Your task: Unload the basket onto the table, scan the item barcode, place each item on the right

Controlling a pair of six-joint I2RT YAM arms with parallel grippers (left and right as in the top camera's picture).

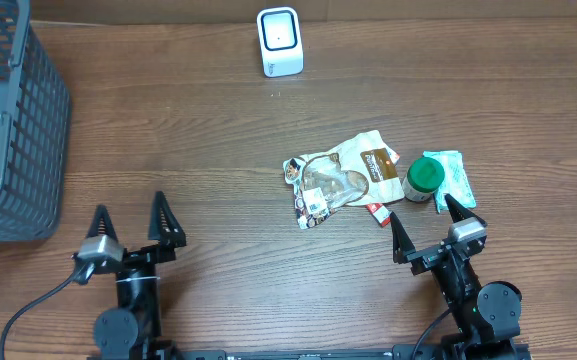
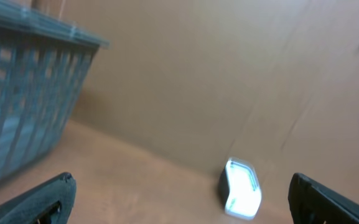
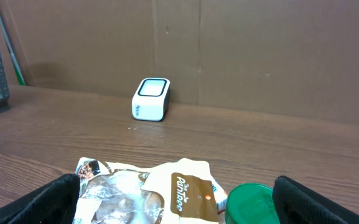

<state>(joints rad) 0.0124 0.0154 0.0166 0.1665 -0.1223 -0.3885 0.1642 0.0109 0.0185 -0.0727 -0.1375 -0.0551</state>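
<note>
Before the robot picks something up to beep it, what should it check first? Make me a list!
1. The right gripper is open and empty: ok.
2. The left gripper is open and empty: ok.
3. The white box-shaped scanner is in sight, nothing in front of it: ok.
4. The crinkly clear-and-brown snack bag lies close to the right gripper: ok.
5. Its barcode faces up: cannot tell.
6. Free room around the bag: not ok, the green-lidded round jar sits right beside it.
</note>
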